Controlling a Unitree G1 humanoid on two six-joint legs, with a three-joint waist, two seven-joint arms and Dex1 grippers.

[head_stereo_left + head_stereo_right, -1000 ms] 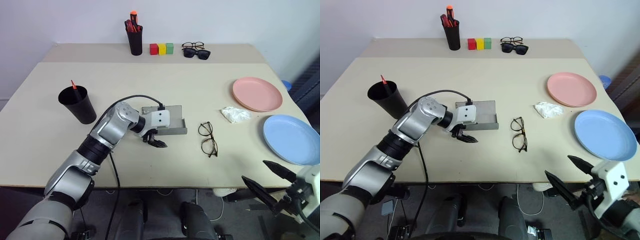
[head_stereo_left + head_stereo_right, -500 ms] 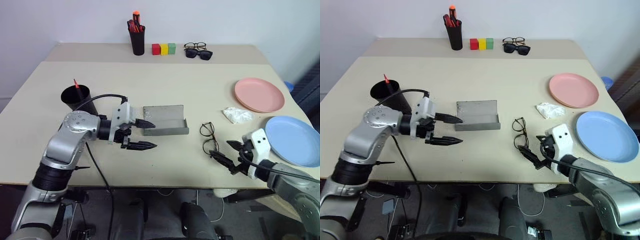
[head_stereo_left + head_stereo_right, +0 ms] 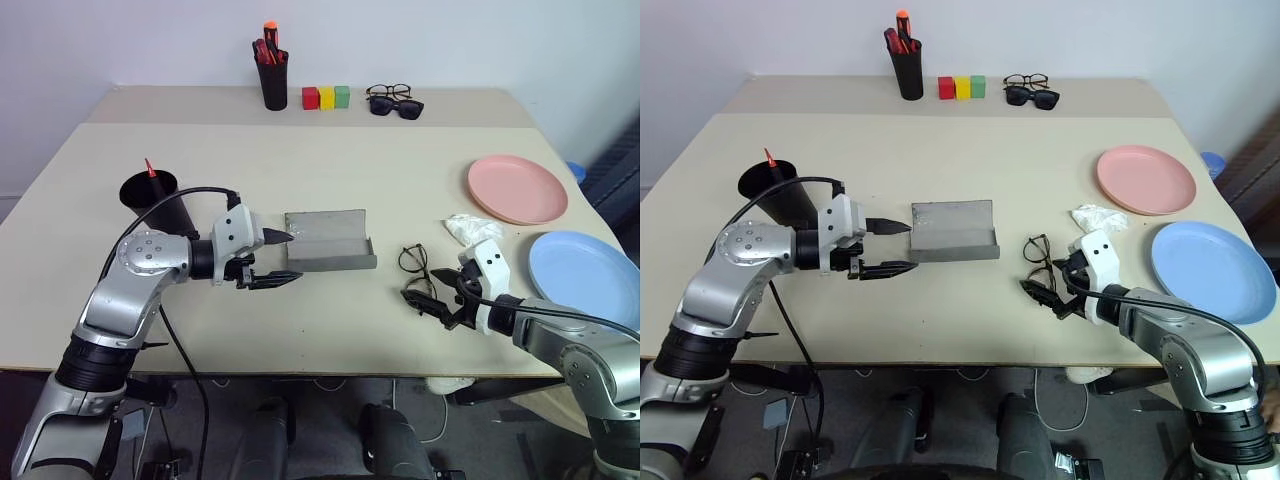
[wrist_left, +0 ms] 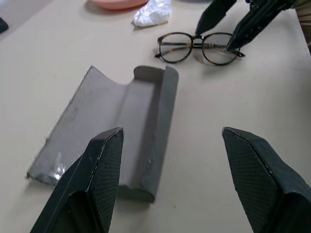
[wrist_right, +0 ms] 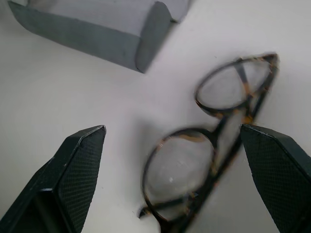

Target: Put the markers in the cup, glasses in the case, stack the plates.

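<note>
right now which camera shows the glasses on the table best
The right wrist view: the glasses lie close between the open right gripper's fingers, both round lenses showing. The left wrist view shows them farther off, past the open case. The head views show them small, beside the right gripper.

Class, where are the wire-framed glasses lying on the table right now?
In the left eye view, the glasses lie right of the open grey case, directly before the right gripper.

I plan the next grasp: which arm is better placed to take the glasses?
The right. Its open right gripper is just beside the glasses, fingers pointing at the frame. The left gripper, also open, sits at the far end of the open case.
</note>
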